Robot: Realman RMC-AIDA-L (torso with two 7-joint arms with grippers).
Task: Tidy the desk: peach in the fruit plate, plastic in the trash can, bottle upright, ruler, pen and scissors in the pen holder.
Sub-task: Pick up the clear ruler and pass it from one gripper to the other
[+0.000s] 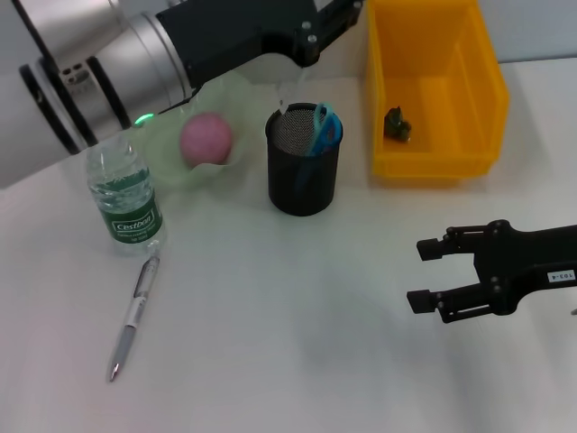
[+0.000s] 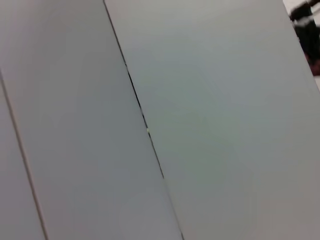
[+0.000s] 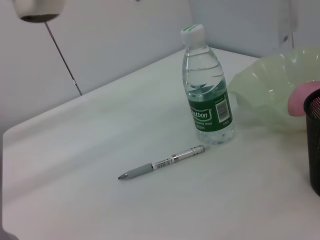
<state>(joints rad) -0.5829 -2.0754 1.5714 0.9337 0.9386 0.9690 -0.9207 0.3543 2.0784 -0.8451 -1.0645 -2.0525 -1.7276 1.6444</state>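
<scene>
My left gripper [image 1: 309,50] hangs over the black mesh pen holder [image 1: 304,176], shut on a clear ruler [image 1: 292,92] whose lower end reaches the holder's rim. Blue-handled scissors [image 1: 324,129] stand in the holder. A pink peach [image 1: 207,137] lies in the pale green fruit plate [image 1: 167,149]. A water bottle [image 1: 126,194] stands upright left of the plate. A silver pen [image 1: 133,316] lies on the desk in front of the bottle. My right gripper [image 1: 416,272] is open and empty at the right, low over the desk. The right wrist view shows the bottle [image 3: 206,90], pen [image 3: 162,163], plate [image 3: 265,85] and peach [image 3: 305,97].
A yellow bin [image 1: 469,99] stands at the back right with a dark crumpled piece [image 1: 397,124] inside. The holder's edge [image 3: 314,145] shows in the right wrist view. The left wrist view shows mostly a grey wall [image 2: 200,125].
</scene>
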